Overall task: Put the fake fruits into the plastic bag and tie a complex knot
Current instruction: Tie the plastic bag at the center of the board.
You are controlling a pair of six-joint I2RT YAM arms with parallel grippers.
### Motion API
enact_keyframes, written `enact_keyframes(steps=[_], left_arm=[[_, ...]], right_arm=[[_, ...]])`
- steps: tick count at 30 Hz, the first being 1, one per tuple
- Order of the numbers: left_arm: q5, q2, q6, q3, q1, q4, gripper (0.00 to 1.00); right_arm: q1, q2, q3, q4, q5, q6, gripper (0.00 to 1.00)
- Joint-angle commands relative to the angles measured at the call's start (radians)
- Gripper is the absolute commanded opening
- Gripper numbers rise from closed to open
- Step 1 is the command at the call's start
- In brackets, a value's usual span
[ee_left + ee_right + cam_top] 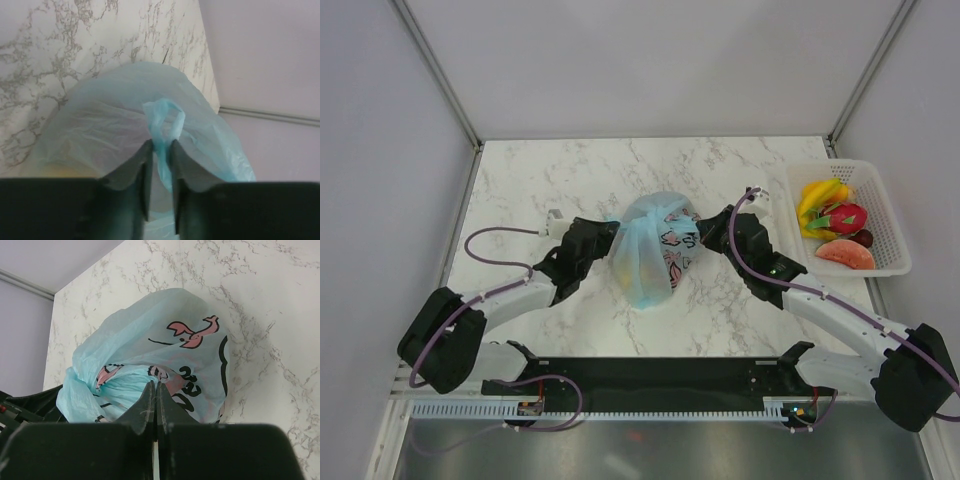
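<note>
The plastic bag (650, 270) sits bulging at the middle of the marble table (560, 170), its light-blue film gathered across the top and its pink-doodle panel facing 3 o'clock. A faint yellow shape shows through its lower film.

At the bag's 9 o'clock, the left gripper (161, 150) is narrowed onto a twisted strand of the bag. A small handle loop (163, 112) stands up just beyond its fingertips. At the bag's 3 o'clock, the right gripper (156, 386) is pressed fully together, tips at the gathered film by the doodles.

Further out at 3 o'clock, by the table's right edge, a white mesh basket (892, 215) holds bananas (820, 195), a dragon fruit (846, 215), a dark ball (863, 238) and an orange-red slice (845, 256).
</note>
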Motion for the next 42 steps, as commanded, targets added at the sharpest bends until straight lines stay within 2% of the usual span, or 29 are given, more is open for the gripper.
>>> enact_keyframes(steps=[1, 2, 4, 8, 11, 12, 14, 17, 21, 23, 25, 27, 31, 33, 36, 42], left_arm=[[-0.092, 0.040, -0.061, 0.020, -0.015, 0.165, 0.16], [-0.090, 0.064, -0.023, 0.014, -0.017, 0.215, 0.02], [-0.075, 0.088, 0.040, 0.022, -0.017, 0.281, 0.02], [-0.107, 0.086, 0.215, 0.046, -0.017, 0.264, 0.02], [-0.144, 0.072, 0.436, 0.065, -0.017, 0.272, 0.02], [-0.159, 0.066, 0.576, 0.093, -0.017, 0.261, 0.02], [-0.176, 0.069, 0.757, 0.123, -0.017, 0.225, 0.02], [-0.175, 0.077, 0.936, 0.164, -0.017, 0.217, 0.02], [-0.210, 0.075, 1.061, 0.180, -0.015, 0.224, 0.02], [-0.254, 0.071, 1.117, 0.180, -0.015, 0.227, 0.02], [-0.277, 0.066, 1.113, 0.167, -0.005, 0.215, 0.02], [-0.236, 0.068, 1.027, 0.137, 0.043, 0.200, 0.02], [-0.153, 0.095, 0.839, 0.031, 0.147, 0.270, 0.02], [-0.145, 0.097, 0.765, -0.027, 0.207, 0.286, 0.02], [-0.135, 0.086, 0.765, -0.046, 0.259, 0.275, 0.02], [-0.112, 0.033, 0.841, -0.064, 0.262, 0.327, 0.02]], right_arm=[[0.001, -0.021, 0.027, 0.026, 0.013, -0.027, 0.00], [0.001, -0.019, 0.027, 0.024, 0.016, -0.035, 0.00], [0.001, -0.006, 0.033, 0.033, 0.010, -0.099, 0.00], [0.001, 0.048, 0.088, -0.016, 0.065, -0.207, 0.00], [0.001, 0.047, 0.102, -0.023, 0.073, -0.276, 0.00], [0.001, 0.041, 0.109, -0.023, 0.084, -0.291, 0.00], [0.001, 0.047, 0.139, -0.025, 0.087, -0.361, 0.00], [0.001, 0.071, 0.185, -0.028, 0.101, -0.435, 0.00], [0.001, 0.087, 0.222, -0.061, 0.162, -0.478, 0.00], [0.001, 0.079, 0.208, -0.065, 0.241, -0.482, 0.00], [-0.008, 0.077, 0.193, -0.074, 0.301, -0.456, 0.00], [-0.061, 0.103, 0.164, -0.095, 0.293, -0.399, 0.00], [-0.247, 0.154, 0.071, -0.105, 0.155, -0.229, 0.00], [-0.296, 0.182, 0.050, -0.099, 0.133, -0.218, 0.00], [-0.315, 0.177, 0.018, -0.088, 0.134, -0.187, 0.00], [-0.316, 0.122, 0.020, -0.076, 0.148, -0.198, 0.00]])
